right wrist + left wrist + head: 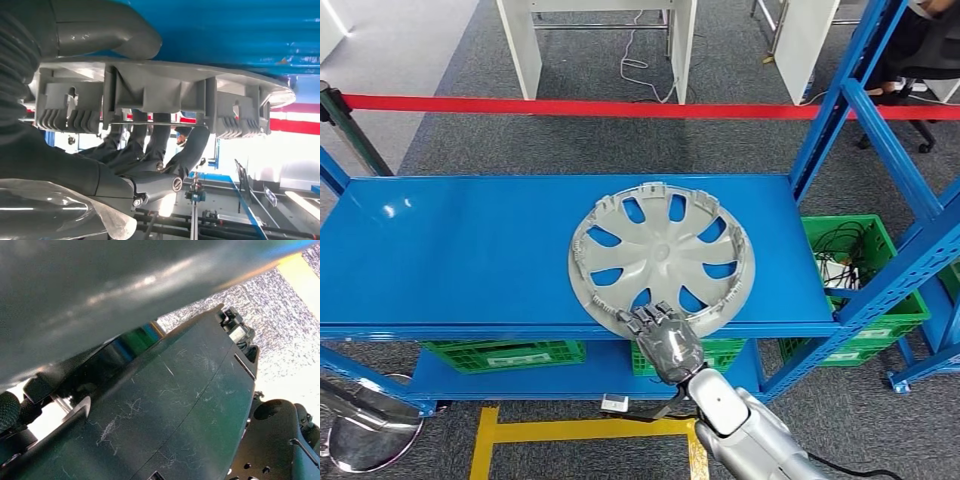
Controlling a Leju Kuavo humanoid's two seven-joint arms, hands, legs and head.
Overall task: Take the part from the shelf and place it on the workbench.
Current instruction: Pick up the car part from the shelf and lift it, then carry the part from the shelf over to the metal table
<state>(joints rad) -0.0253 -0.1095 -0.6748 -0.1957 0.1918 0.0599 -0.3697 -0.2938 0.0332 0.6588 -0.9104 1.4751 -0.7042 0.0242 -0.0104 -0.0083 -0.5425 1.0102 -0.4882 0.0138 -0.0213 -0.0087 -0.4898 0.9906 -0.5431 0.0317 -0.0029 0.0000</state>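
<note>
A grey wheel cover [663, 255] with several spoke openings lies inner side up on the blue shelf [471, 250], its near rim slightly over the shelf's front edge. My right hand [667, 340] is at that near rim with its fingers laid over the edge. In the right wrist view the thumb [109, 30] lies against the wheel cover's [158, 90] shelf-facing side. The dark fingers [151, 140] press on the clips and wire ring of its inner side, so the rim is pinched. My left hand [94, 285] is a blurred grey surface; how its fingers lie cannot be made out.
Blue shelf uprights [841, 90] rise at the right. Green crates [882, 260] [505, 353] sit on the lower level, one holding cables. A red barrier tape [584, 106] runs behind the shelf. Yellow floor tape [576, 430] marks the ground before it. A person [924, 40] sits at the far right.
</note>
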